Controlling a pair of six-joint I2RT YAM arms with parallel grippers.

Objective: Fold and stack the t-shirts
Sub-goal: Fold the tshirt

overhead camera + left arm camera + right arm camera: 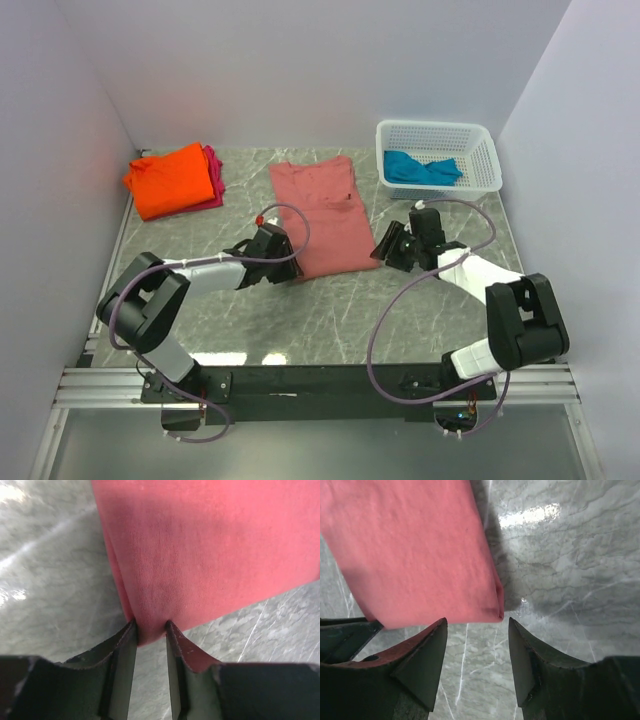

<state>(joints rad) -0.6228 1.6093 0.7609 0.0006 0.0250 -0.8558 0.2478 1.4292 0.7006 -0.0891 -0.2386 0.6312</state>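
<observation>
The salmon-pink t-shirt lies folded in a long strip mid-table. My left gripper is at its near left corner; in the left wrist view the jaws pinch that corner of the cloth. My right gripper is open and empty, with the near right corner of the shirt just ahead of its fingertips. The orange t-shirt lies folded on the magenta one at the far left. The teal t-shirt lies crumpled in the basket.
The white mesh basket stands at the far right corner. The grey marble table is enclosed by white walls on the left, back and right. Cables loop over both arms.
</observation>
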